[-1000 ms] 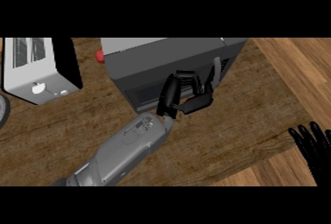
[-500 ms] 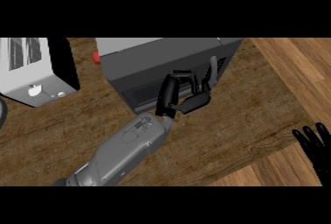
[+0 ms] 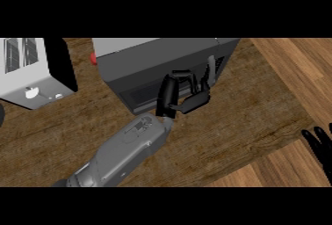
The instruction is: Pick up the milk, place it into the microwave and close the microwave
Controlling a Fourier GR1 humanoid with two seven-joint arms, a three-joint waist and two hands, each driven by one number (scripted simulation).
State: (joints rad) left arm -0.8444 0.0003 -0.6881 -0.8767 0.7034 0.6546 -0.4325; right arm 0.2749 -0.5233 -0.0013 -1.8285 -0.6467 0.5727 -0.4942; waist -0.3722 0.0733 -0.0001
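The dark grey microwave (image 3: 162, 57) stands at the counter's back, and its door (image 3: 139, 90) faces me and looks nearly or fully closed. My left hand (image 3: 185, 94) rests against the door's right part, fingers bent over to the right and curled down in front of it and holding nothing. The milk shows nowhere in this view. My right hand (image 3: 319, 147) is open with fingers up at the view's right edge, resting away from the microwave.
A white toaster (image 3: 32, 72) stands at the back left, close to the microwave's left side. A small red object (image 3: 94, 57) sits by the microwave's left corner. The wooden counter (image 3: 246, 118) ends in an edge at the right, near my right hand.
My left hand has stayed on the microwave's door and shifted slightly left with it. The right hand has moved right, further out of view.
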